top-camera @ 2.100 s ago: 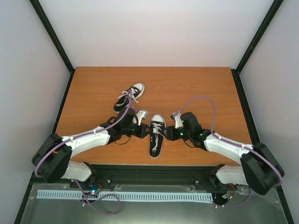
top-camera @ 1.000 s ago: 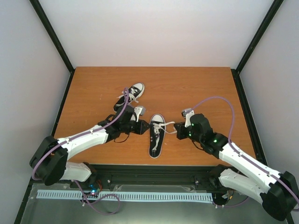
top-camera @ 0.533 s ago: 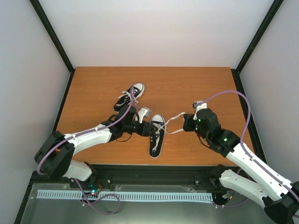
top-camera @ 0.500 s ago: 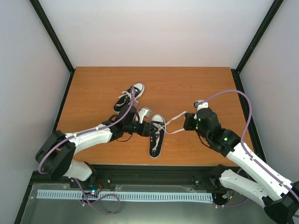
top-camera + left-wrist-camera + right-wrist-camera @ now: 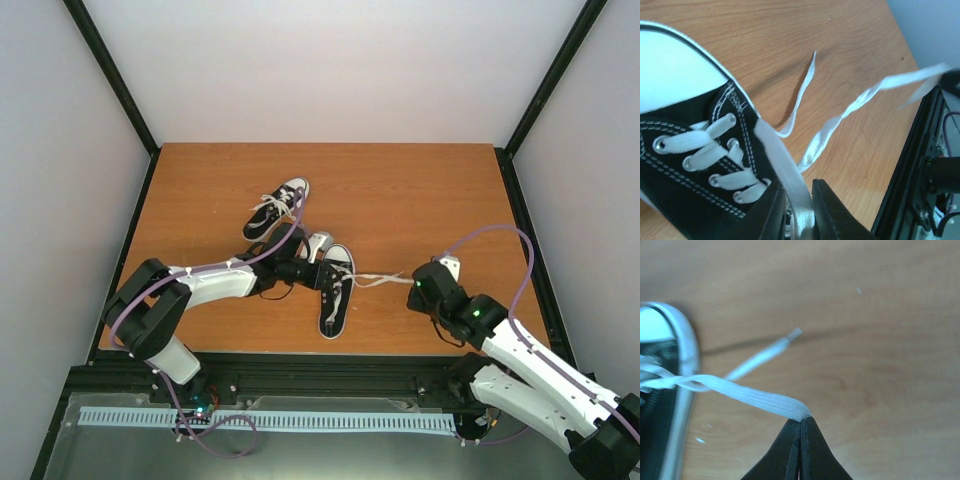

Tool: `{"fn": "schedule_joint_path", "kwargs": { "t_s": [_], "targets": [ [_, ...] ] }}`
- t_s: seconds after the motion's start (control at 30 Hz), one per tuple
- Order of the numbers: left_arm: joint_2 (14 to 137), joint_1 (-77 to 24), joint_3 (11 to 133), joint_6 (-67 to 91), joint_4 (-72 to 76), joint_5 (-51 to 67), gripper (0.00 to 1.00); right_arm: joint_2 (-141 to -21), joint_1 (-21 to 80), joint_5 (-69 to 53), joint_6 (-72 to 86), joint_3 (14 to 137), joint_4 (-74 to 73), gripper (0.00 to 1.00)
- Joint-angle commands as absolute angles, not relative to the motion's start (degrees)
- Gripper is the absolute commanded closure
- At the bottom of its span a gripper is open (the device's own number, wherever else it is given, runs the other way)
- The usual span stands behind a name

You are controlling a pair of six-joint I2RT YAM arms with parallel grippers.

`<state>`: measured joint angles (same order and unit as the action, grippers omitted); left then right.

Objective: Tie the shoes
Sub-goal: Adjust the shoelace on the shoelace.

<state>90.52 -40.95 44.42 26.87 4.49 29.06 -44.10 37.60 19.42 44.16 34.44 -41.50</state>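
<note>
I see the near sneaker [image 5: 334, 292] at the centre of the overhead view, lying on the wooden counter [image 5: 430, 190] with its white toe cap pointing to the top of the frame. The far sneaker [image 5: 277, 208] sits up and to the left of it, angled, well apart from the right arm.

My left jaws are down on the near sneaker's upper, at its left side in the overhead view. In the left wrist view a flat lace [image 5: 785, 175] comes off the eyelets and runs straight down between the two black fingers [image 5: 832, 215], filling the gap, so I read those jaws as closed on that strand.

My right jaws sit to the right of the sneaker, raised above the counter. They are pinched fully together on the end of the long lace [image 5: 385, 278], which runs nearly straight from them back to the toe end of the near sneaker, with one twist along it.

A loose lace end [image 5: 765, 354] sticks out over the counter close to my right jaws, under the long lace.
</note>
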Motion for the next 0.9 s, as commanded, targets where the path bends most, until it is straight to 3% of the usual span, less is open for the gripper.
{"fn": "schedule_joint_path", "kwargs": {
  "t_s": [0.0, 0.1, 0.3, 0.4, 0.5, 0.67, 0.77, 0.87],
  "targets": [
    [90.9, -41.2, 46.5, 27.8, 10.6, 32.3, 0.9, -41.3, 37.8, 18.3, 53.7, 28.8, -46.2, 0.97],
    [89.4, -41.2, 45.1, 27.2, 12.4, 32.9, 0.97, -40.1, 37.8, 16.7, 55.5, 25.8, -43.9, 0.96],
    [86.6, -41.8, 42.8, 24.9, 13.6, 36.0, 0.97, -44.1, 37.7, 12.3, 54.5, 23.1, -35.9, 0.85],
    [86.7, -43.0, 42.9, 24.6, 14.2, 36.9, 0.98, -45.9, 37.7, 11.3, 54.5, 23.2, -34.3, 0.84],
    [86.3, -43.7, 42.5, 25.3, 14.7, 35.2, 0.98, -44.5, 37.4, 11.8, 53.7, 23.0, -33.1, 0.69],
    [86.4, -43.8, 42.3, 28.2, 13.6, 30.7, 0.97, -44.4, 35.1, 8.6, 45.8, 22.6, -25.8, 0.61],
    [85.4, -43.8, 41.0, 31.4, 16.0, 30.0, 0.96, -46.3, 35.1, -1.0, 37.0, 22.3, -16.5, 0.57],
    [85.2, -43.7, 40.8, 31.9, 15.5, 29.7, 0.95, -47.6, 35.1, -6.5, 34.2, 22.2, -10.1, 0.47]
  ]
}}
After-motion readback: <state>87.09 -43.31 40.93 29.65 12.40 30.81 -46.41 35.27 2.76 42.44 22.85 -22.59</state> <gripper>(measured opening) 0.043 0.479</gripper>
